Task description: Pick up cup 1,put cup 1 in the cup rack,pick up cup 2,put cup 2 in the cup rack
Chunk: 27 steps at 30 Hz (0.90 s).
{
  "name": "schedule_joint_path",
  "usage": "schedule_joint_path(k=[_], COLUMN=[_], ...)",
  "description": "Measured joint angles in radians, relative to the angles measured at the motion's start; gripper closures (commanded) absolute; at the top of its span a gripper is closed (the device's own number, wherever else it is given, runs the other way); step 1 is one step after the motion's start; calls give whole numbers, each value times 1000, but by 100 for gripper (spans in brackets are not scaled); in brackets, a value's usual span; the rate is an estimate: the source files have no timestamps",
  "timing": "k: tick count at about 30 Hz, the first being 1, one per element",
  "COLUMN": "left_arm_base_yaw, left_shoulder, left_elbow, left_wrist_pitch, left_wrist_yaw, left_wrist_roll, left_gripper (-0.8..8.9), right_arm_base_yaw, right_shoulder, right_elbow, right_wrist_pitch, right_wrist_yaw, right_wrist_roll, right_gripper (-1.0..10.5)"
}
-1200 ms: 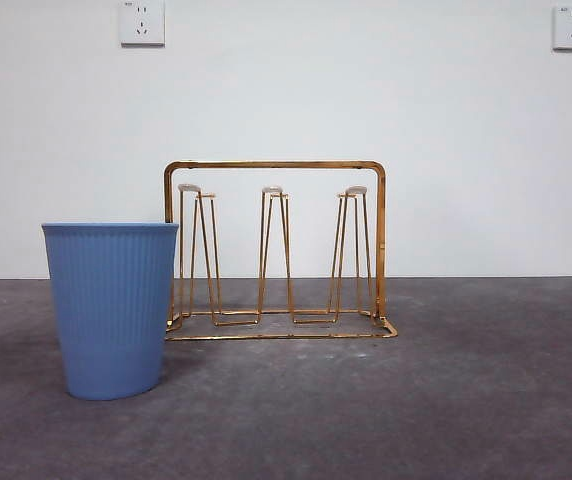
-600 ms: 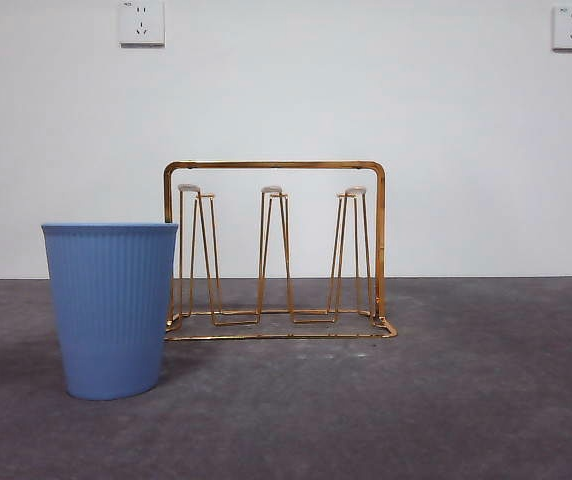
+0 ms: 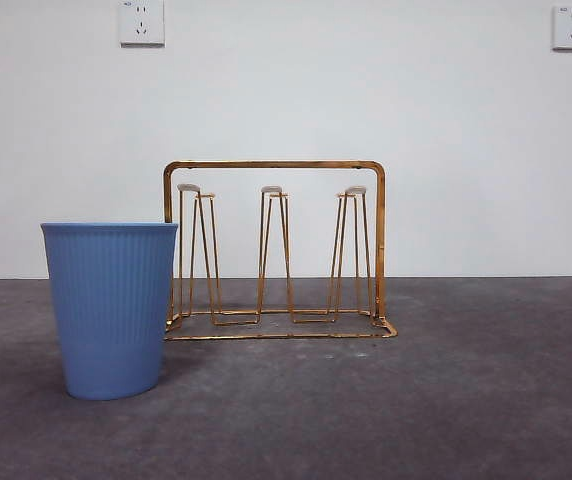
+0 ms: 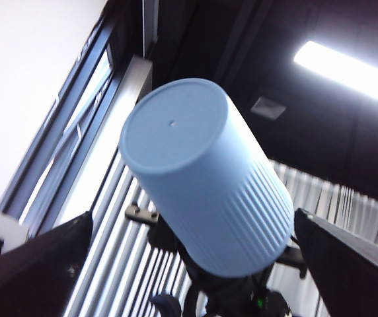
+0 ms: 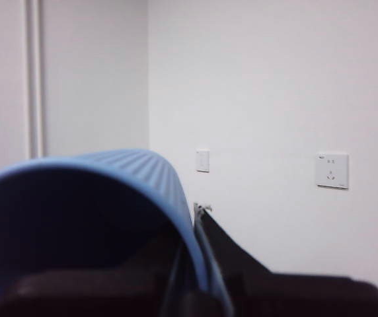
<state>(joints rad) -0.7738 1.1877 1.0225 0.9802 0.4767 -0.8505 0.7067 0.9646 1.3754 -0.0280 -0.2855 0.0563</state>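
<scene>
Clamped across the rim of a blue cup, the right pincer [image 5: 189, 281] has one jaw inside the mouth and the other against the ribbed outer wall. That raised cup [image 5: 110, 175] is carried off the table, somewhere outside what the front view takes in, so well apart from the rack. The left wrist view shows the same cup in the air with its flat bottom turned toward that camera and the dark pincer gripping it at the mouth end.

The left pincer [image 4: 192, 221] is released and holds nothing. Its jaws are spread wide and it points up at the raised cup rather than down at the rack.

The rack [image 3: 274, 250] stands upright on the grey table [image 3: 446, 400], and all of its thin prongs are bare. The second cup [image 3: 112, 310] stands mouth up on the table, just in front of the rack's left end, partly hiding that corner. Whether the two touch cannot be told.

As I judge it, only the first pick-up is done. The raised cup has yet to be brought over the rack, turned mouth down and slid onto a prong. Then the second cup needs lifting and hanging the same way, so roughly three of the four steps remain.
</scene>
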Motion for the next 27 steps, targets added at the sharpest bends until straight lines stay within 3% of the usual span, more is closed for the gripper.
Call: schedule_joint_path(k=[10, 21, 27], left_arm_base_yaw=[-15, -15, -15], left_shoulder=[49, 54, 54], left_elbow=[0, 0, 0], left_wrist_pitch=[145, 180, 180], left_wrist_yaw=[-105, -131, -131], left_wrist_roll=[-7, -8, -8], left_gripper=[155, 160, 335], right_arm_base_yaw=[0, 69, 78], right_shoulder=[57, 127, 150], right_elbow=[0, 0, 0], right_wrist_pitch=[53, 137, 138], right_wrist_yaw=[-29, -37, -37], right_wrist_roll=[11, 29, 30], right_gripper=[963, 963, 962])
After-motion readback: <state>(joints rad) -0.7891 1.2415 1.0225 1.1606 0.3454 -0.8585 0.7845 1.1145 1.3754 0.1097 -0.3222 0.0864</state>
